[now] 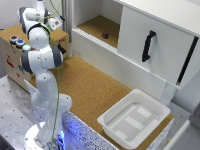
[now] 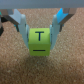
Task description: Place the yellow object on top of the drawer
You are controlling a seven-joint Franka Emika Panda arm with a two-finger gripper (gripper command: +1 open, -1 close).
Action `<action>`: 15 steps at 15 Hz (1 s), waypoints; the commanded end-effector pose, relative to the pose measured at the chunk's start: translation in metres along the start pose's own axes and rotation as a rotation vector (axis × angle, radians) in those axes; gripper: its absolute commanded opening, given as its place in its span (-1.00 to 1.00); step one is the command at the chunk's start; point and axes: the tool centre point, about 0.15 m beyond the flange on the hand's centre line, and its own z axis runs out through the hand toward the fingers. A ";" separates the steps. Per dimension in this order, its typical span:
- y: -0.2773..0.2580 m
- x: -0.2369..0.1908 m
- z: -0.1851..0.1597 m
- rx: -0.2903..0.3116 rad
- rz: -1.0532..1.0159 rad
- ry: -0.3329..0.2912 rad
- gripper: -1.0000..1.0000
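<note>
In the wrist view a small yellow cube, the yellow object [image 2: 40, 43], carries a black "T" mark and sits between my gripper [image 2: 40, 32] fingers, which press against its two sides. A cork surface lies just below it, with a shadow under the cube; whether it touches the cork I cannot tell. In the exterior view the gripper [image 1: 54, 22] hangs over the cork top of the drawer [image 1: 10, 34], a light brown wooden box at the exterior view's left with a black handle [image 1: 61, 49]. The cube itself is hidden in that view.
Small round coloured items [image 1: 17, 41] sit on the drawer top near the arm. A large white cabinet [image 1: 165, 35] with a black handle stands at the back, with a dark purple object [image 1: 105, 35] on its cork shelf. A white plastic tray [image 1: 107, 120] rests on the cork table.
</note>
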 end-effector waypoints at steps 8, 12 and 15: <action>0.007 0.015 -0.047 0.018 0.103 -0.018 1.00; 0.004 0.004 -0.066 0.039 0.137 0.030 1.00; 0.004 0.004 -0.066 0.039 0.137 0.030 1.00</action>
